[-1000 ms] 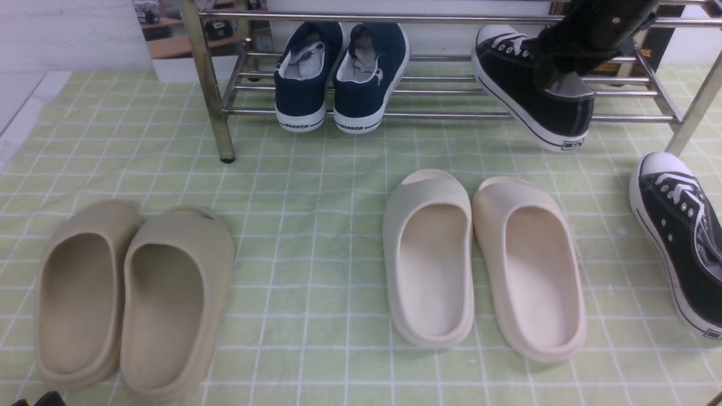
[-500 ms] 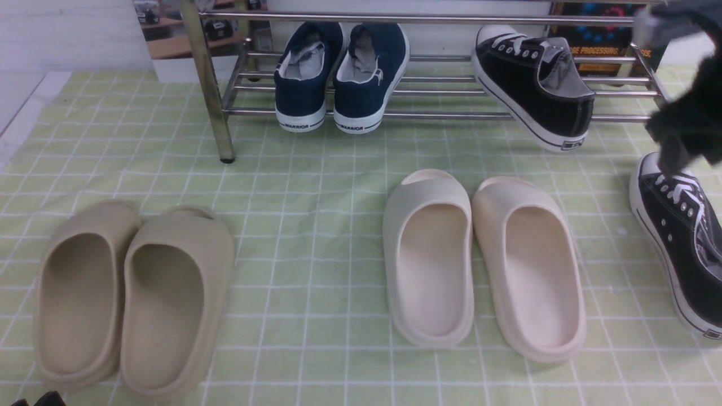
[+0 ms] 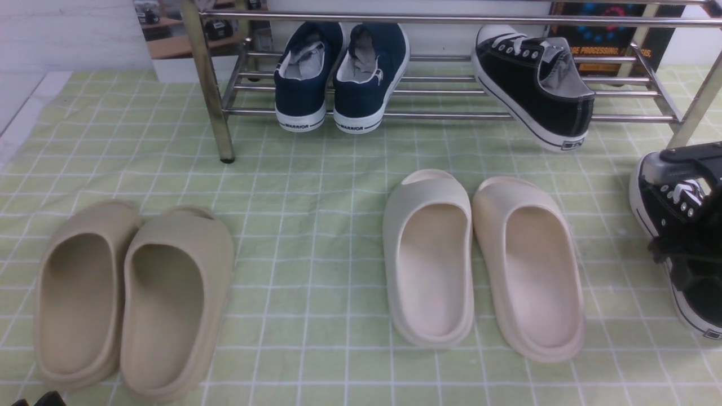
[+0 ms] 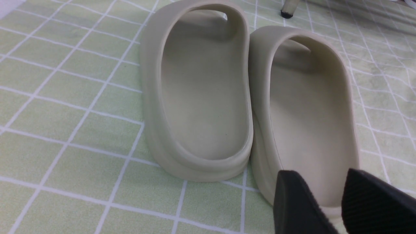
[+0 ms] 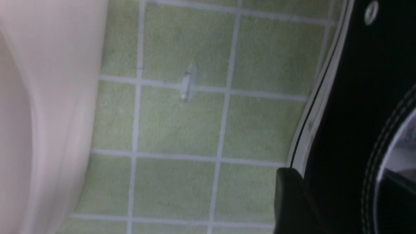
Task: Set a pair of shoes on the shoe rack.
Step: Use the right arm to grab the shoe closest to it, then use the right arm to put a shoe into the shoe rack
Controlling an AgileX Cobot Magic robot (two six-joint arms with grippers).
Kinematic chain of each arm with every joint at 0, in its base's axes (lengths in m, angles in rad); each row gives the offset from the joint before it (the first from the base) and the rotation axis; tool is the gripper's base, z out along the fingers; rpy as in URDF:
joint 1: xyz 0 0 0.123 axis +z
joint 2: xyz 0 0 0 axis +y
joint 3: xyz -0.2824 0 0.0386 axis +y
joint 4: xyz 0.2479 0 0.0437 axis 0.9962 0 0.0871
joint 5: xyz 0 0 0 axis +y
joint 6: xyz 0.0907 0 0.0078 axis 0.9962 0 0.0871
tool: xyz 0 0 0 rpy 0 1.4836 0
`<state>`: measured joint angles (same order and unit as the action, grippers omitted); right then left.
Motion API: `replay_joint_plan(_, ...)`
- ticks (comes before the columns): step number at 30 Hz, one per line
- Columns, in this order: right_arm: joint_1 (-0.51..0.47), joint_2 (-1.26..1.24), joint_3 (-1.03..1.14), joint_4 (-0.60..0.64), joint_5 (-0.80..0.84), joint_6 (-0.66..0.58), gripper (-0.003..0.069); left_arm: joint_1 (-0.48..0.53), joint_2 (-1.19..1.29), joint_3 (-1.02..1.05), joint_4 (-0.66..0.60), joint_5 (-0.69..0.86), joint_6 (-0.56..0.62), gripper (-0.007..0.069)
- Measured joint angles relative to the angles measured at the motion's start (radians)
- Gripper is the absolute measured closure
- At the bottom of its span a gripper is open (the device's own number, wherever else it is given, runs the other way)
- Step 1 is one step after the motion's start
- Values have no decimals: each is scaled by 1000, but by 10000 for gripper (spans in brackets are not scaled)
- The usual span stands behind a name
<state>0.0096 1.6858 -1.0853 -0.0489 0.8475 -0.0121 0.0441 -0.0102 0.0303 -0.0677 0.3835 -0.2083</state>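
Observation:
One black sneaker (image 3: pixel 533 84) lies on the lower shelf of the chrome shoe rack (image 3: pixel 451 115) at the right, turned aslant, its heel hanging over the front bar. The other black sneaker (image 3: pixel 702 304) lies on the green checked cloth at the far right. My right gripper (image 3: pixel 677 248) is down on it. In the right wrist view its jaws (image 5: pixel 338 195) stand apart, one finger outside the sneaker's (image 5: pixel 357 97) black side wall, the other inside the shoe. My left gripper (image 4: pixel 317 175) is open and empty, low in front of the beige slides.
Navy WARRIOR slip-ons (image 3: pixel 341 73) stand on the rack's left half. A beige slide pair (image 3: pixel 130 293) lies front left, also in the left wrist view (image 4: pixel 201 97). A cream slide pair (image 3: pixel 479 259) lies mid-right, beside the sneaker on the cloth.
My right gripper let go of the sneaker on the rack, drew back and came down onto the sneaker on the cloth. The left arm has not moved.

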Motion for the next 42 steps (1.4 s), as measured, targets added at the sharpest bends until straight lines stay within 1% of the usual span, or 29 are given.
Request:
replay_joint_plan(3, 0, 22, 2, -15, -12, 0, 350, 0, 0, 0, 0, 0, 0, 386)
replay_joint_plan(5, 0, 39, 2, -18, -16, 1, 375, 0, 0, 0, 0, 0, 0, 386)
replay_joint_plan(7, 0, 49, 2, -21, -18, 1, 442, 0, 0, 0, 0, 0, 0, 386)
replay_joint_plan(8, 0, 49, 2, -21, -18, 1, 442, 0, 0, 0, 0, 0, 0, 386)
replay_joint_plan(9, 0, 49, 2, -25, -18, 1, 505, 0, 0, 0, 0, 0, 0, 386)
replay_joint_plan(11, 0, 43, -7, -26, -9, 1, 593, 0, 0, 0, 0, 0, 0, 386)
replay_joint_plan(13, 0, 35, -17, -23, 5, 1, 634, 0, 0, 0, 0, 0, 0, 386)
replay_joint_plan(15, 1, 4, -49, -8, 72, 1, 641, 0, 0, 0, 0, 0, 0, 386)
replay_joint_plan(16, 2, -2, -52, -7, 78, 1, 641, 0, 0, 0, 0, 0, 0, 386)
replay_joint_plan(19, 24, -57, -117, -2, 157, -21, 641, 0, 0, 0, 0, 0, 0, 386)
replay_joint_plan(25, 67, -78, -247, 34, 172, -83, 641, 0, 0, 0, 0, 0, 0, 386)
replay_joint_plan(28, 70, -51, -312, 30, 172, -98, 641, 0, 0, 0, 0, 0, 0, 386)
replay_joint_plan(33, 71, 26, -425, -17, 175, -101, 641, 0, 0, 0, 0, 0, 0, 386)
replay_joint_plan(40, 71, 217, -649, -90, 199, -116, 641, 0, 0, 0, 0, 0, 0, 386)
replay_joint_plan(42, 71, 241, -678, -91, 199, -129, 641, 0, 0, 0, 0, 0, 0, 386)
